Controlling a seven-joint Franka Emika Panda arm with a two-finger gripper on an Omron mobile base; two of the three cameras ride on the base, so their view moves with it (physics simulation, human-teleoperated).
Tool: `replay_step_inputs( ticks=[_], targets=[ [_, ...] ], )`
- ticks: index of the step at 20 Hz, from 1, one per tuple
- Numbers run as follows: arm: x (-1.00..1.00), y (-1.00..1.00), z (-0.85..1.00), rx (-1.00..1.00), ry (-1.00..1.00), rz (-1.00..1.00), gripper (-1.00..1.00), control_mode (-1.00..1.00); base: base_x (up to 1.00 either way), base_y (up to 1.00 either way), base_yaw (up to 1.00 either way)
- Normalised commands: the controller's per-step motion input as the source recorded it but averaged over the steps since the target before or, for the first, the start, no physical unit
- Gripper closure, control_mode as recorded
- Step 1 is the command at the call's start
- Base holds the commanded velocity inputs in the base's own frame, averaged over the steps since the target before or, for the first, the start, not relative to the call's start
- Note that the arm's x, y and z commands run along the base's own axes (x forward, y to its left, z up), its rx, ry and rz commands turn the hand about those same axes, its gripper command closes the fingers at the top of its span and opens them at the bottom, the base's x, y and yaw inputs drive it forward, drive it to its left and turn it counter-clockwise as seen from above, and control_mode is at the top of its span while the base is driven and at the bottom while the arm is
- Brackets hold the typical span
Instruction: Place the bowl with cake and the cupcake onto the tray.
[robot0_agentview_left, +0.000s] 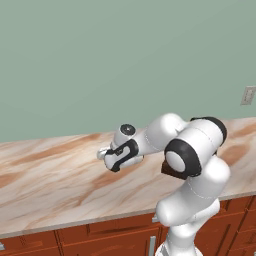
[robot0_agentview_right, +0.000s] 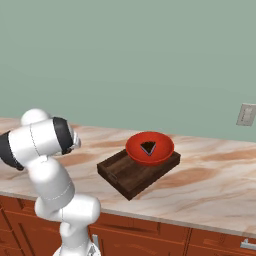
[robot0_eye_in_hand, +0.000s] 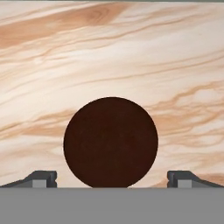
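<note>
1 small, dark brown chocolate cupcake with a round top sits on the marbled beige countertop, seen from directly above in the hand view. It lies straight ahead of the two-finger gripper, centred between the 2 dark fingertips, which stand wide apart on either side of it with clear space at each flank. The gripper is released and grasps nothing. Being round, the cupcake has no long axis to line up with, so the coming move likely calls only for a straight descent and a squeeze.

In the right base view, 1 wide, shallow, glossy red bowl holding 1 dark cake wedge rests on 1 rectangular, dark brown wooden tray with low sides, well apart from the arm. The bowl sits toward the tray's far end, leaving bare wood nearer the camera.

In the left base view the hand hangs low over the counter; the cupcake beneath it is probably hidden by the hand.
</note>
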Motion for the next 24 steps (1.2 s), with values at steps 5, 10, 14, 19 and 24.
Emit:
replay_step_inputs(
  ticks=[5, 10, 14, 19, 24],
  targets=[
    [0.12, 0.0, -0.06, 0.0, 0.0, 0.0, -1.0, -1.0, 0.0, 0.0, 0.0],
    [0.1, 0.02, -0.09, 0.0, 0.0, 0.0, -1.0, -1.0, 0.0, 0.0, 0.0],
    [0.09, 0.05, -0.08, 0.0, 0.0, 0.0, -1.0, -1.0, 0.0, 0.0, 0.0],
    [0.0, 0.04, -0.04, 0.0, 0.0, 0.0, 1.0, -1.0, 0.0, 0.0, 0.0],
    [0.0, 0.0, 0.0, 0.0, 0.0, 0.0, 1.0, -1.0, 0.0, 0.0, 0.0]
  ],
)
